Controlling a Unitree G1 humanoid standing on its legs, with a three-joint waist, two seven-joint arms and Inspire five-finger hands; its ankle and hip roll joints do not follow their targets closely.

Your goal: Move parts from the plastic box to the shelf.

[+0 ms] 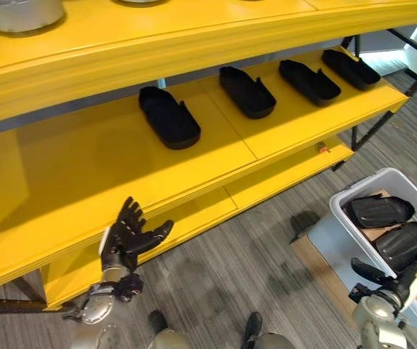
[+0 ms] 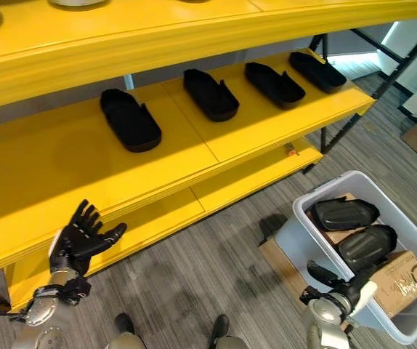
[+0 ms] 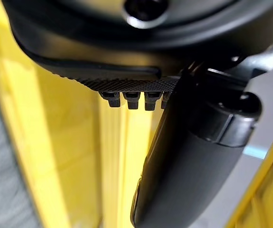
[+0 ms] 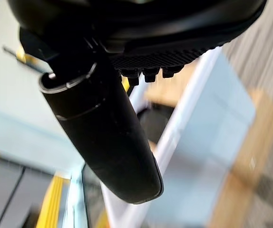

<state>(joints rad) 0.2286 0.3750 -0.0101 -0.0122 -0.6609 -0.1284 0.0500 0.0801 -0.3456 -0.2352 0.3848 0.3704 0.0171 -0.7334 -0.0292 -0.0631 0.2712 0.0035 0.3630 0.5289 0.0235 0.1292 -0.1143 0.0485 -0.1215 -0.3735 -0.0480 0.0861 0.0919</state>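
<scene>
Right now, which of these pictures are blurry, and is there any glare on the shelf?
Left eye view: sharp, with a bright sheen on the yellow shelf beside the black parts. Right wrist view: plastic box and floor blurred past the right robot hand. Left wrist view: shelf soft behind the left robot hand.

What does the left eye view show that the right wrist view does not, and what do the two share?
Left eye view, not the right wrist view: four black parts lying in a row on the yellow shelf, and the left robot hand, open, by the shelf's front edge.

Right wrist view, not the left eye view: a close look along the thumb, with the box rim just past it.

Both: the right robot hand, open, and the box holding a dark part.
</scene>
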